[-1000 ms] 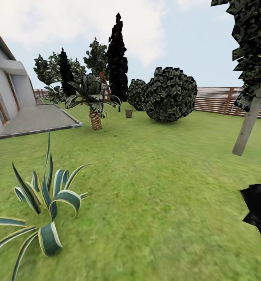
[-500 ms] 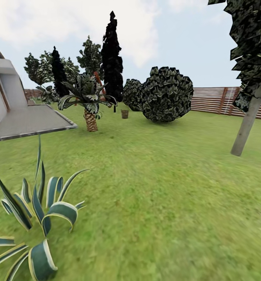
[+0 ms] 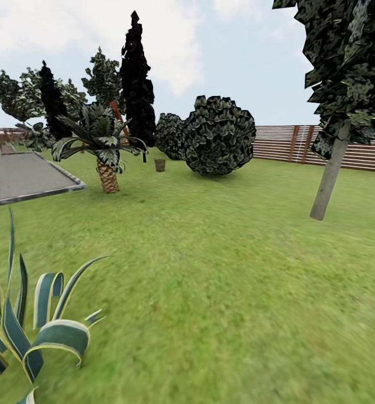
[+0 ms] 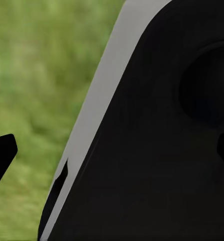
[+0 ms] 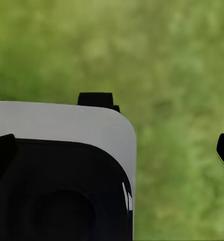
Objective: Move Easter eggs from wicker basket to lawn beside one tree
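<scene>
I'm looking across the lawn [image 3: 209, 269] from the head camera, and going from left to right I pass the striped agave [image 3: 36, 331] close by, the paved patio [image 3: 19, 177], the short palm [image 3: 100, 146], then the wicker basket [image 3: 160, 164] — small, far off, standing upright on the grass just left of the round bush [image 3: 218, 134]. The eggs I cannot make out at this range. Further right stands the tree [image 3: 328, 174], its bare trunk leaning, nearer than the basket. Each wrist camera shows a dark fingertip at either edge over grass — I judge both the left gripper [image 4: 112, 155] and right gripper [image 5: 112, 150] spread, holding nothing. The basket lies ahead, slightly left; neither arm is near.
</scene>
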